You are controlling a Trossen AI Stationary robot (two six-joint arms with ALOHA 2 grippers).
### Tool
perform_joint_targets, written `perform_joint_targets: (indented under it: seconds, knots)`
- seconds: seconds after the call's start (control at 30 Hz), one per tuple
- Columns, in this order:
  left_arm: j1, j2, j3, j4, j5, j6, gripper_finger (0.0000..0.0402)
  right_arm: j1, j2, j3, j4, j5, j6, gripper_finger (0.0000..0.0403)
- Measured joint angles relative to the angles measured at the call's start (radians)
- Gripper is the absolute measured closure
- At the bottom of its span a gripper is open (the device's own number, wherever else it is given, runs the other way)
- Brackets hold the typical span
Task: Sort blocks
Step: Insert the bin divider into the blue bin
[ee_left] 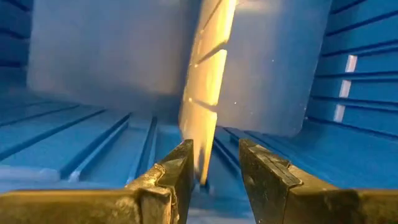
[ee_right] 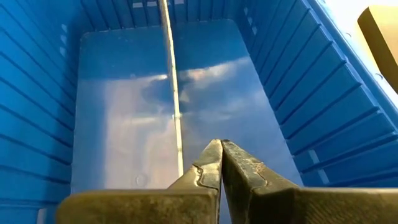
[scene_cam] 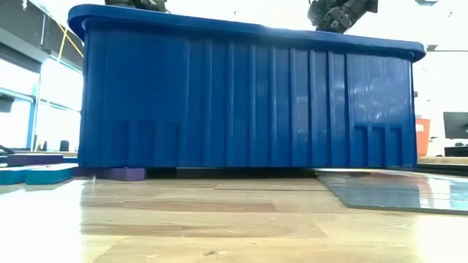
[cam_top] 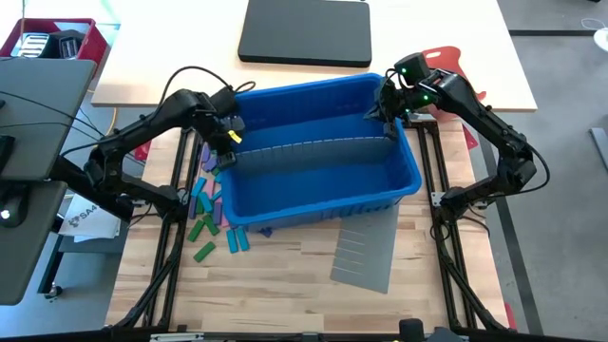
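A robotics lab: two arms on a wooden bench (cam_top: 285,285), a monitor (scene_cam: 455,126) and windows behind.

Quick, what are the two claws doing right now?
Left claw: open around the divider's edge, inside the blue bin.
Right claw: shut, empty.

Bin (cam_top: 323,204) sits mid-table on the wooden top (cam_top: 285,294). Divider sheet (cam_top: 313,150) stands upright inside it, running left to right. Blocks (cam_top: 211,214) lie on the table just left of the bin, some at its front-left corner. A second slotted sheet (cam_top: 366,249) lies flat, before the bin's right half. Flat pad (cam_top: 306,30) rests behind the bin.
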Motion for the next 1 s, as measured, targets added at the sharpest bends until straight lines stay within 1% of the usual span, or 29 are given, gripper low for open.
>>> perform_joint_targets:
  seconds: [0.2,0.3,0.4,0.57,0.6,0.73,0.93,1.0]
  knots:
    - [-0.023,0.001,-0.034,0.049,-0.023,0.000,0.0280,0.000,0.000,0.000,0.000,-0.001,-0.003,0.0399]
    - [-0.026,0.001,-0.051,0.060,-0.037,0.002,0.0289,0.000,0.000,0.000,0.000,-0.002,-0.009,0.0399]
    - [-0.026,0.001,-0.068,0.063,-0.038,0.004,0.0315,0.000,0.000,0.000,0.000,-0.002,-0.011,0.0399]
    - [-0.025,0.002,-0.058,0.049,-0.045,0.003,0.0387,0.000,0.000,0.000,0.000,-0.004,-0.011,0.0399]
    - [-0.025,0.002,-0.050,0.048,-0.044,0.004,0.0393,0.000,0.000,0.000,0.000,-0.004,-0.011,0.0399]
    - [-0.023,0.002,-0.018,0.042,-0.037,-0.005,0.0390,0.000,0.000,0.000,0.000,-0.004,-0.011,0.0399]
    - [-0.021,0.002,0.025,0.058,0.021,-0.028,0.0397,0.000,0.000,0.000,0.011,-0.004,-0.011,0.0399]
    - [-0.017,0.002,0.031,0.066,0.056,-0.035,0.0398,0.000,0.000,0.000,0.017,-0.004,-0.011,0.0399]
